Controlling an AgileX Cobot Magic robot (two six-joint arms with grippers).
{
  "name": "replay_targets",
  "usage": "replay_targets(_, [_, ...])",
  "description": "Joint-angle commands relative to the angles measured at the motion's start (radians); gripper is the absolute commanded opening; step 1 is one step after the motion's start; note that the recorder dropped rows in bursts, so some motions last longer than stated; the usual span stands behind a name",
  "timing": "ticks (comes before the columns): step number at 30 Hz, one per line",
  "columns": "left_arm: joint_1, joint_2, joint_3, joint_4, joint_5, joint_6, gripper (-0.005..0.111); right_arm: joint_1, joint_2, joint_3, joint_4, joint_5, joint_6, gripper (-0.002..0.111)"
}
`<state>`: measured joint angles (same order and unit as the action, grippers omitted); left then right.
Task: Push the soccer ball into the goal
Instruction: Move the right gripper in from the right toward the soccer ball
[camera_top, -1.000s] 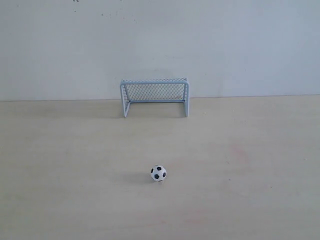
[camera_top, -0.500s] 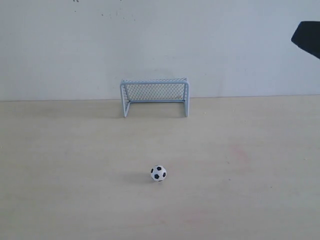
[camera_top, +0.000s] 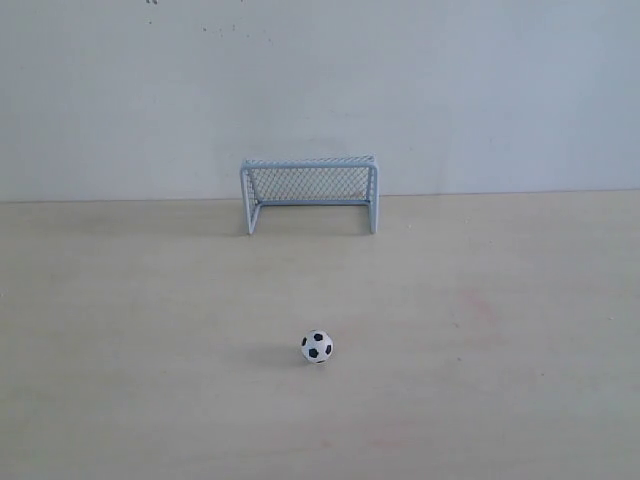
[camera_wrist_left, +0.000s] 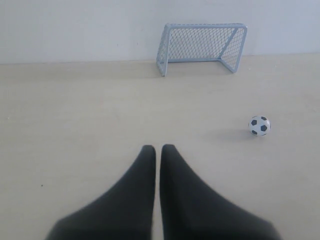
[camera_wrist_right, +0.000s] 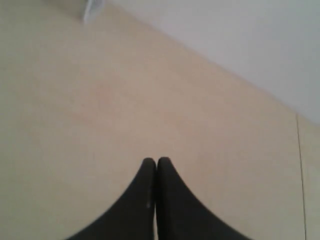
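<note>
Ball (camera_top: 317, 346) lay on the table (camera_top: 120, 400), goal (camera_top: 310, 193) beyond at the wall (camera_top: 450, 90).
Your left gripper (camera_wrist_left: 156, 148) and right gripper (camera_wrist_right: 153, 160) were pressed together; the ball sat well ahead of the left fingers (camera_wrist_left: 145, 170).

Ext cam: near side of table (camera_top: 120, 400), raised a bit, faces far wall (camera_top: 450, 90) head-on; goal (camera_top: 309, 192) far centre, soccer ball (camera_top: 317, 346) nearer. L wrist cam: low, left of ball, faces far, shares goal + ball w/ ext. R wrist cam: close over table, tilted, shares only table, wall + bit of goal.
</note>
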<state>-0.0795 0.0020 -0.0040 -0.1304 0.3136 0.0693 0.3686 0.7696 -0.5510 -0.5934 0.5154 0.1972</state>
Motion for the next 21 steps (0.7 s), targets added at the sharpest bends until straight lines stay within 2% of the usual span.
replay_targets(1, [0.000, -0.002, 0.004, 0.001, -0.001, 0.003, 0.004, 0.005, 0.044, -0.099, 0.252, 0.241, -0.148, 0.000])
replay_targets(3, [0.000, -0.002, 0.004, 0.001, -0.001, 0.003, 0.004, 0.027, 0.071, -0.152, 0.402, 0.308, -0.257, 0.000])
replay_targets(6, [0.000, -0.002, 0.004, 0.001, -0.001, 0.003, 0.004, 0.069, 0.153, -0.238, 0.656, 0.548, -0.589, 0.000])
replay_targets(8, [0.000, -0.002, 0.004, 0.001, -0.001, 0.003, 0.004, 0.091, 0.206, -0.269, 0.688, 0.626, -0.671, 0.000])
replay_targets(12, [0.000, -0.002, 0.004, 0.001, -0.001, 0.003, 0.004, 0.123, 0.301, -0.289, 0.667, 0.505, -0.697, 0.000])
replay_targets(18, [0.000, -0.002, 0.004, 0.001, -0.001, 0.003, 0.004, 0.162, 0.424, -0.294, 0.684, 0.238, -0.927, 0.000])
replay_targets(21, [0.000, -0.002, 0.004, 0.001, -0.001, 0.003, 0.004, 0.194, 0.540, -0.351, 0.685, 0.236, -0.966, 0.000])
